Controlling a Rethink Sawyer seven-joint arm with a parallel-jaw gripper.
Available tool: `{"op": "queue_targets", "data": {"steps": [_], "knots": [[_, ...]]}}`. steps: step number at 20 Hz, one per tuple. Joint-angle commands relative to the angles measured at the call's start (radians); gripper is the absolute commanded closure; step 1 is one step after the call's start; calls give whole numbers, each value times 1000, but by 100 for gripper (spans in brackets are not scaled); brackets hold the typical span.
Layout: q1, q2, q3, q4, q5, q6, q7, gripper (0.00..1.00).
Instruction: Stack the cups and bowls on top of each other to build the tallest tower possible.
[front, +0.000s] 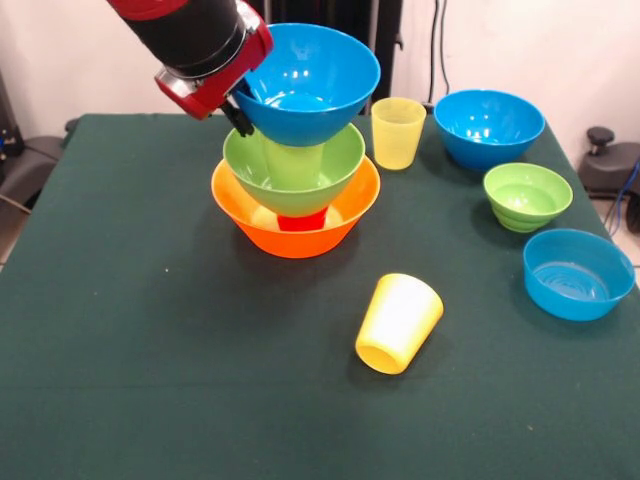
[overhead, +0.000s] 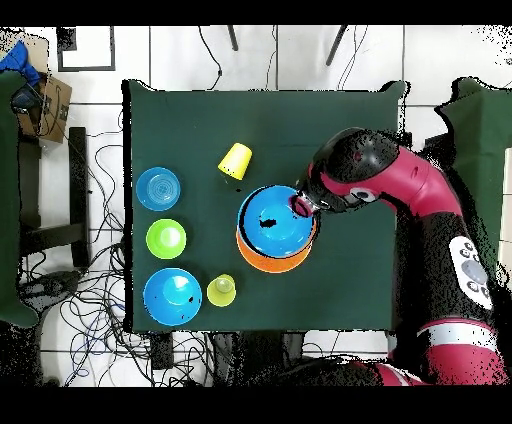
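Observation:
The tower stands at mid-table: a large orange bowl (front: 295, 232) as base, a red cup (front: 301, 222) inside it, a large lime green bowl (front: 335, 170) on that, and a lime green cup (front: 293, 160) inside the green bowl. A medium blue bowl (front: 310, 75) sits tilted on top. My gripper (front: 243, 112) is shut on this bowl's left rim. In the overhead view the gripper (overhead: 298, 206) is at the blue bowl's (overhead: 270, 222) right rim, above the orange bowl (overhead: 275, 263).
A bright yellow cup (front: 398, 322) (overhead: 236, 161) lies on its side nearer the camera. A pale yellow cup (front: 397, 132) (overhead: 221, 290) stands upright beside the tower. A second medium blue bowl (front: 488, 127), a small green bowl (front: 527, 195) and a shallow blue bowl (front: 577, 272) line the right side.

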Motion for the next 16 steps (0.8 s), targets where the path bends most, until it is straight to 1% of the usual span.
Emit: {"op": "queue_targets", "data": {"steps": [1, 4, 5, 8, 11, 16], "knots": [[-1, 73, 57, 70, 16, -52, 154, 100], [0, 82, 58, 59, 7, -29, 145, 100], [3, 86, 57, 47, -4, -7, 137, 100], [5, 87, 56, 43, -5, 7, 140, 100], [13, 93, 53, 19, -14, 48, 141, 100], [13, 97, 53, 12, -8, 70, 147, 100]]}}
